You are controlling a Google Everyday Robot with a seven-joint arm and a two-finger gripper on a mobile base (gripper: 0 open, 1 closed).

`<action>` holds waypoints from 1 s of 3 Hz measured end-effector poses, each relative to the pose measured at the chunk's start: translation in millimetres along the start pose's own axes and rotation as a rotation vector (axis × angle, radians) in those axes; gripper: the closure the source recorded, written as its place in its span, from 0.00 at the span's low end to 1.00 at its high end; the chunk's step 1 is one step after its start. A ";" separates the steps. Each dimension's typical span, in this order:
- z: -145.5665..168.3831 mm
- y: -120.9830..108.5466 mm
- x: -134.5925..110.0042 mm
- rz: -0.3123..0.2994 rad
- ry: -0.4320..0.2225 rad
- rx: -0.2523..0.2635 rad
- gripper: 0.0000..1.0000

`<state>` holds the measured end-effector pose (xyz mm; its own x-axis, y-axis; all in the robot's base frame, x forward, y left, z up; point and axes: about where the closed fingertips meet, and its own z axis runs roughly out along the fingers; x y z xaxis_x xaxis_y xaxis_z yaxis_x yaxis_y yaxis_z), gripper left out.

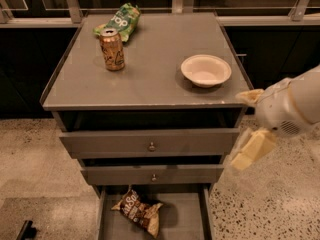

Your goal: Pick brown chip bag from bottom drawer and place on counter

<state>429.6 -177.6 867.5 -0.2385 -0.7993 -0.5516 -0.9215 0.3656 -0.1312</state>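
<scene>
Hovering beside counter (150, 79), one pincer (250, 130), two bags (137, 211)

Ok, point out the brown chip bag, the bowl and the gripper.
brown chip bag (137, 211): camera view, middle of its dark face.
bowl (205, 71): camera view, its inner hollow.
gripper (249, 126): camera view, its front end, at picture's right.

My feed is dim and warm-toned. Light falls from above onto the counter (150, 84), leaving a pale sheen toward its near edge. The bowl (205, 70) throws a soft shadow to its near left. The bottom drawer (187, 219) lies in shade, and the brown chip bag (137, 211) looks murky. The gripper (249, 134), right of the cabinet, is brightest, almost washed out. The far background is nearly black.
</scene>
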 end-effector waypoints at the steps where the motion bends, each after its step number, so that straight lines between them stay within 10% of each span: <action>1: 58.9 4.5 -11.8 0.089 -0.174 -0.025 0.00; 3: 51.6 -6.8 -23.7 0.101 -0.222 0.090 0.00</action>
<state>457.3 -136.6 839.0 -0.2457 -0.6355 -0.7320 -0.8630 0.4872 -0.1333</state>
